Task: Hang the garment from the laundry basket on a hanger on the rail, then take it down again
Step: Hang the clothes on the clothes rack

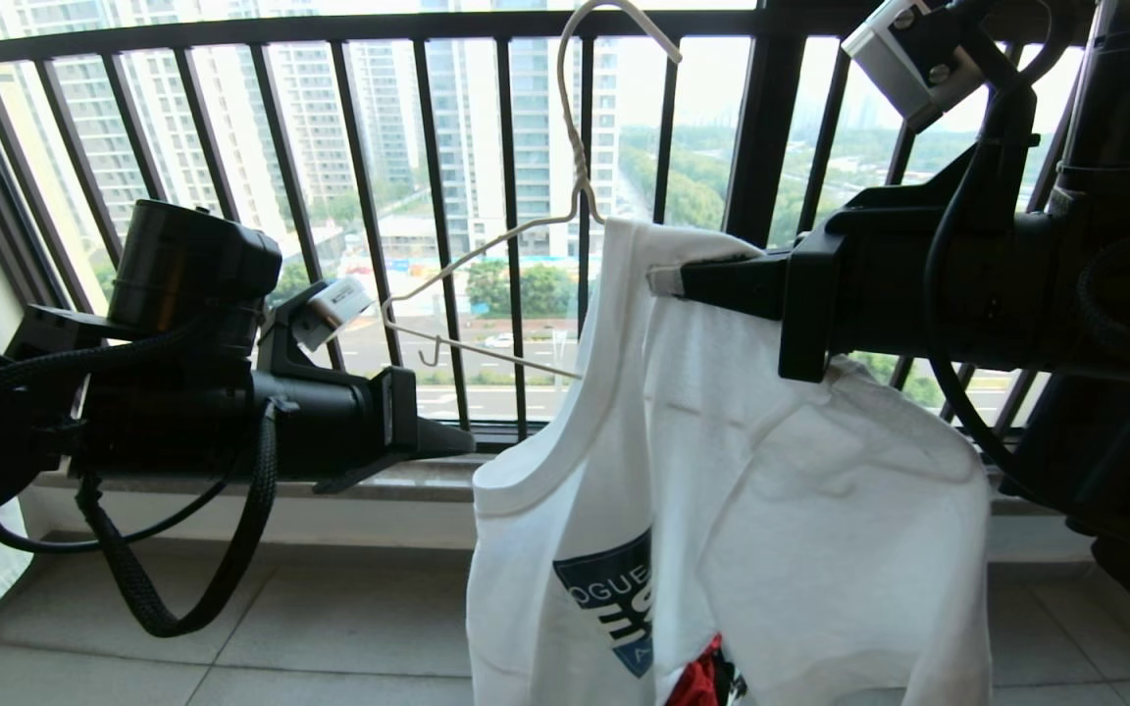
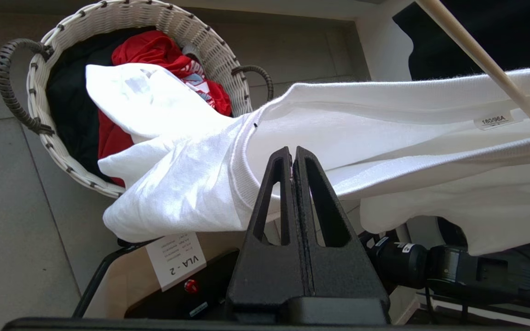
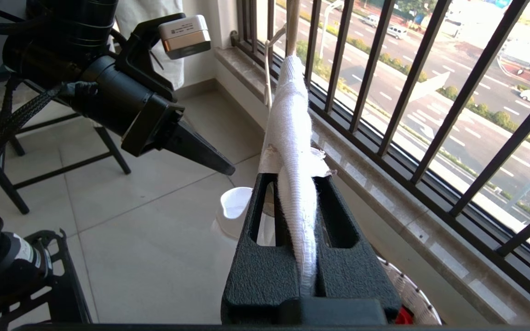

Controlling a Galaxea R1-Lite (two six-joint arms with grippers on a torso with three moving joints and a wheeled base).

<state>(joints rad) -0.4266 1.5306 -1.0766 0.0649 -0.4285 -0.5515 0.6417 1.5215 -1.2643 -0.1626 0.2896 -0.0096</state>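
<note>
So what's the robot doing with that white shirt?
The robot is working a white T-shirt onto a thin wire hanger in front of the window railing. Its right gripper has its jaws pinched shut on the shirt's collar, holding shirt and hanger up. The left gripper waits beside it, shut and holding nothing. The shirt's bottom end trails into the laundry basket on the floor.

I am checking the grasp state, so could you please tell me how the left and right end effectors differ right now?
The right end effector is clamped on the T-shirt's collar, beside the wire hanger; the left end effector holds nothing. In the head view the right sits higher, at the collar, while the left sits lower, short of the shirt. Both are shut and black.
</note>
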